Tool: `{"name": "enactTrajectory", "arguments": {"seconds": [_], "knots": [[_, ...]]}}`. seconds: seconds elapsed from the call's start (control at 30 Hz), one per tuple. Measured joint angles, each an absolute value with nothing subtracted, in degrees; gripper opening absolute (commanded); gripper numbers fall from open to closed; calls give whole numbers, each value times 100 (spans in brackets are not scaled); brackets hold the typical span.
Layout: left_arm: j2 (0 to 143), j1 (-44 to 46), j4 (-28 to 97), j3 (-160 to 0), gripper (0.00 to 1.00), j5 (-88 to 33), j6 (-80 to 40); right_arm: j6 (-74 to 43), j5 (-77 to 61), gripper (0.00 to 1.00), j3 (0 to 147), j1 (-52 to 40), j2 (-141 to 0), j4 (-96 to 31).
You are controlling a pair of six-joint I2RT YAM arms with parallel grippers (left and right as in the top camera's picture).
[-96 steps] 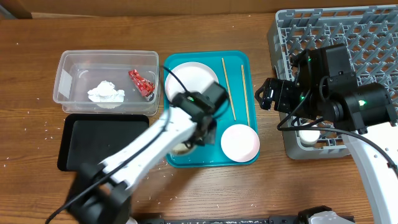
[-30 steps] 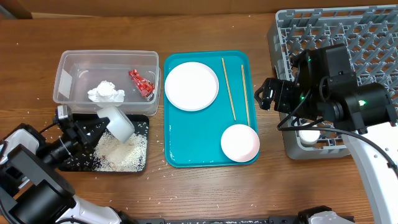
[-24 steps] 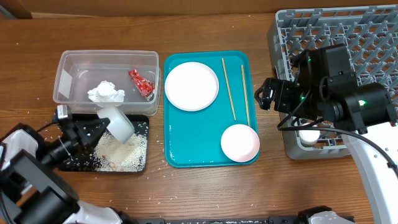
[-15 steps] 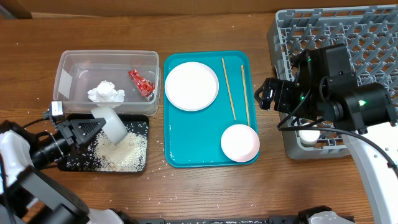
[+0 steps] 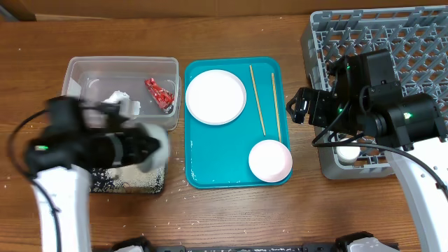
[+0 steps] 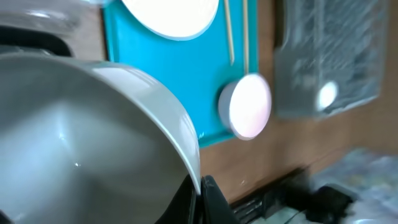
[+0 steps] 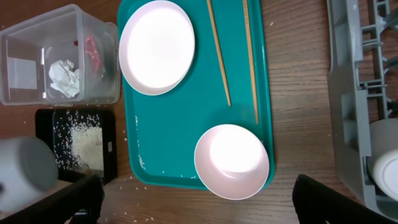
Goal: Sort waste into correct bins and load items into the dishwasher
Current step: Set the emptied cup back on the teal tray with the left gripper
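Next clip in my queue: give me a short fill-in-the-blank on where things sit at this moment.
The red wrapper and the tissue wad lie in the clear ___.
The black tray holds a pile of ___.
The teal tray holds a plate, a pink bowl and ___ chopsticks.
The left gripper holds a white ___.
Missing words: tub; rice; two; bowl.

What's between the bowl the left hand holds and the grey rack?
The teal tray, with plate, chopsticks and pink bowl, lies flat between held bowl and rack. The right hand hangs at the rack's left edge, maybe blocking.
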State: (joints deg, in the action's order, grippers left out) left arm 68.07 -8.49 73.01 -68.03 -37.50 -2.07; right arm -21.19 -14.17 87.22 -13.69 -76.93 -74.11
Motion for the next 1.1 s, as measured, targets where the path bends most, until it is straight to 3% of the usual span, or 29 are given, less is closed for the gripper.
{"name": "enactTrajectory", "arguments": {"seconds": [0.17, 0.33, 0.47, 0.63, 0.7, 0.83, 0.87, 1.1], "knots": [[6893, 1774, 6720, -6807, 4, -1806, -1813, -2121, -1420, 99, 8722, -1372, -7693, -7384], [7673, 3479, 5948, -6807, 4, -325, -2683, -2121, -1420, 99, 8722, -1372, -7693, -7367], [8656, 4185, 5441, -6807, 4, 443, -2965, -2123, -1420, 99, 8722, -1369, -7693, -7365], [9686, 4362, 5162, -6805, 4, 843, -3201, -2119, -1420, 99, 8722, -1369, -7693, -7393], [9819, 4344, 5164, -6790, 9, 915, -3273, -2119, -1417, 99, 8722, -1369, -7693, -7422], [9826, 4311, 5162, -6792, 49, 972, -3341, -2121, -1417, 99, 8722, -1372, -7693, -7417], [9826, 4313, 5168, -6792, 54, 969, -3356, -2121, -1420, 100, 8722, -1369, -7693, -7417], [9758, 4246, 6298, -7502, 62, 987, -3286, -2106, -1417, 96, 8722, -1369, -7693, -7328]]}}
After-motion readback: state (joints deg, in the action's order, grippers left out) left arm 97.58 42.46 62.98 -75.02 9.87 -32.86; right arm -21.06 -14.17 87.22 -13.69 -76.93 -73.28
